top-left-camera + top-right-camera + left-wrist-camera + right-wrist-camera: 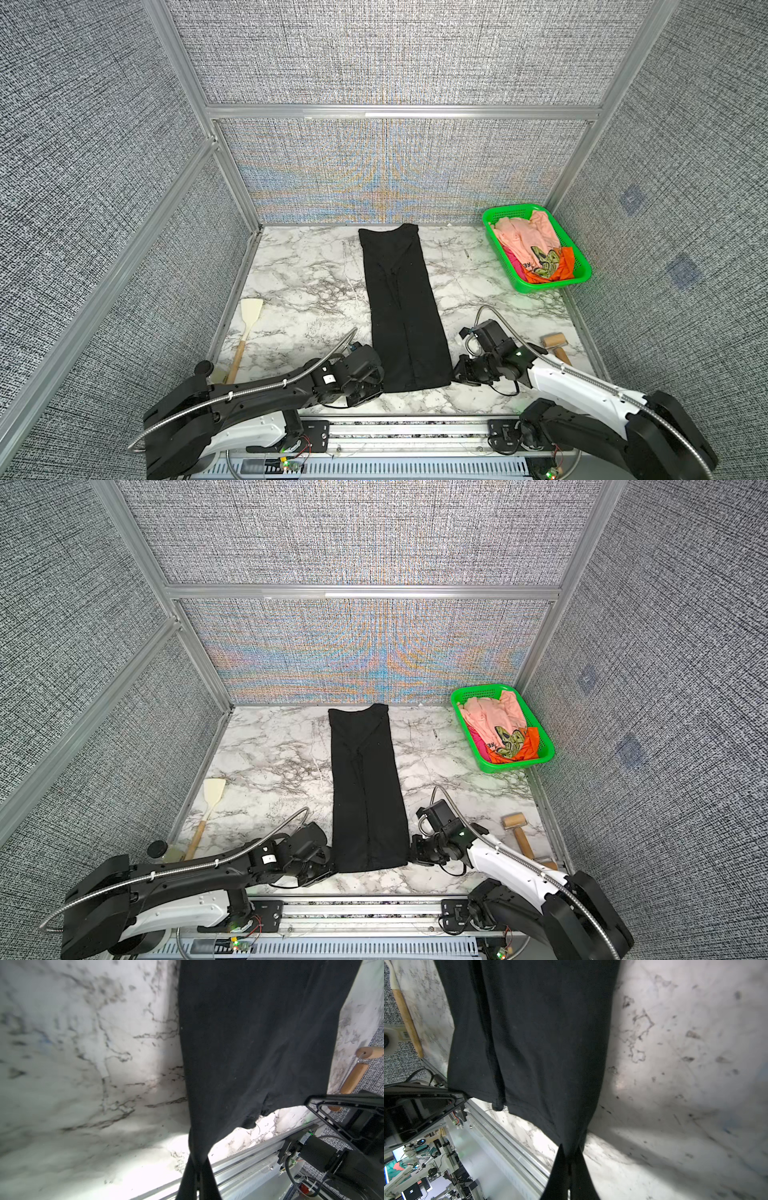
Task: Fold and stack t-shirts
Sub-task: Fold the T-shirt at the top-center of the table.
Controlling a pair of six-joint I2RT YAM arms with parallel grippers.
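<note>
1 black t-shirt [399, 307]; 1 peach-pink tee [521, 237], 1 orange tee [566, 262], 1 magenta tee [513, 261]; 1 green basket [548, 285]; 1 spatula [251, 311]; 1 wooden roller [551, 343].

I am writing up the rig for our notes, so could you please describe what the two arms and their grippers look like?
Both arms mix black links with white shells: the left arm shows mostly black, the right arm a white forearm. A ribbed metal hose, cable-tied on, runs along each. The left gripper and right gripper are black, with tapering fingers.
</note>
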